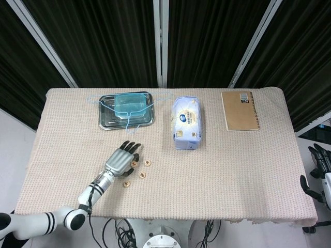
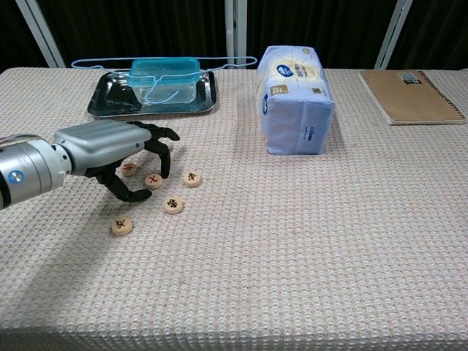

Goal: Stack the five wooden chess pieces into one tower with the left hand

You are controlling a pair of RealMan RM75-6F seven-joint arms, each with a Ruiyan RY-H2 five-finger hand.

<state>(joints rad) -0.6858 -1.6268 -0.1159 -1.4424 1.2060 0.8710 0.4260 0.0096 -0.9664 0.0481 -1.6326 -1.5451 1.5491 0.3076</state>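
Steel tray at the table's far left, holding a clear blue plastic box with a light blue clothes hanger lying over it. White and blue soft pack at centre; brown spiral notebook far right, all on a beige woven tablecloth

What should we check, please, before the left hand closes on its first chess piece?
1. Five chess pieces visible, flat, unstacked: ok.
2. Left hand empty, fingers apart over the pieces: ok.
3. Which piece the fingers aim at: cannot tell.
4. Fingers touching any piece: cannot tell.
5. Steel tray and tissue pack stand apart from the pieces: ok.
6. Right hand off the table: ok.
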